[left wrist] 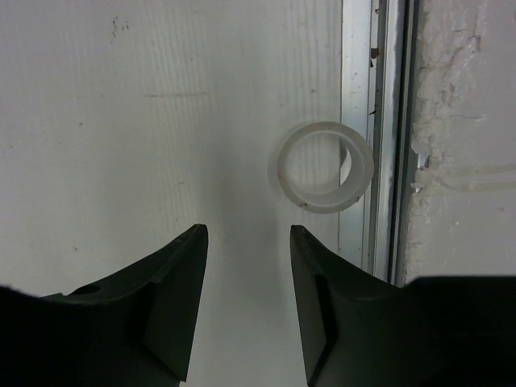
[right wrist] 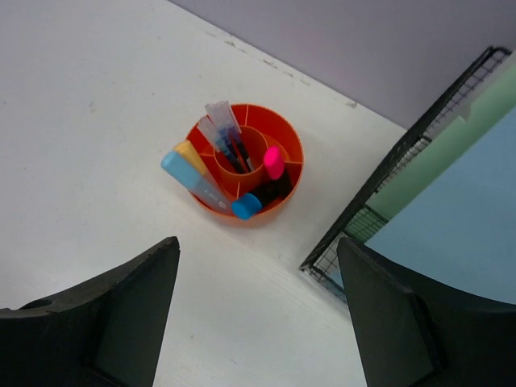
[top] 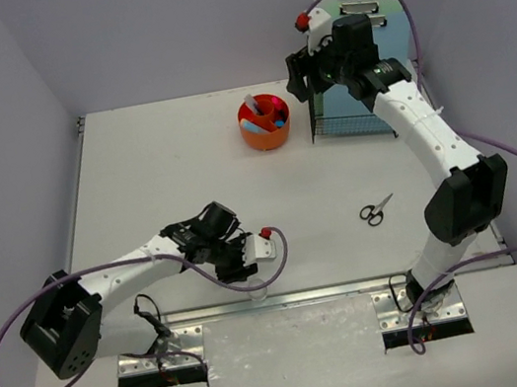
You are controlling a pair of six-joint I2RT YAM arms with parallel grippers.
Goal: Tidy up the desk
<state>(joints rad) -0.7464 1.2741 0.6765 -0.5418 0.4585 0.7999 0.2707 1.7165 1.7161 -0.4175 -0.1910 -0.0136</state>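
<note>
The desk (top: 159,166) is a white tabletop with a metal rail (left wrist: 380,97) along its front edge. A clear tape roll (left wrist: 325,167) lies flat beside that rail, also seen from above (top: 259,292). My left gripper (left wrist: 247,230) hovers low just short of the roll, jaws partly apart with nothing between them. From above, the left gripper (top: 250,267) is at the front edge. My right gripper (right wrist: 258,242) hangs open and empty, raised at the back right (top: 301,74) between the orange pen holder (right wrist: 242,169) and the black wire rack (right wrist: 403,177).
The orange pen holder (top: 265,122) holds several markers and pens. The wire rack (top: 354,118) stands at the back right with green and blue folders in it. Black-handled scissors (top: 376,210) lie on the desk near the right arm. Lavender walls enclose the desk.
</note>
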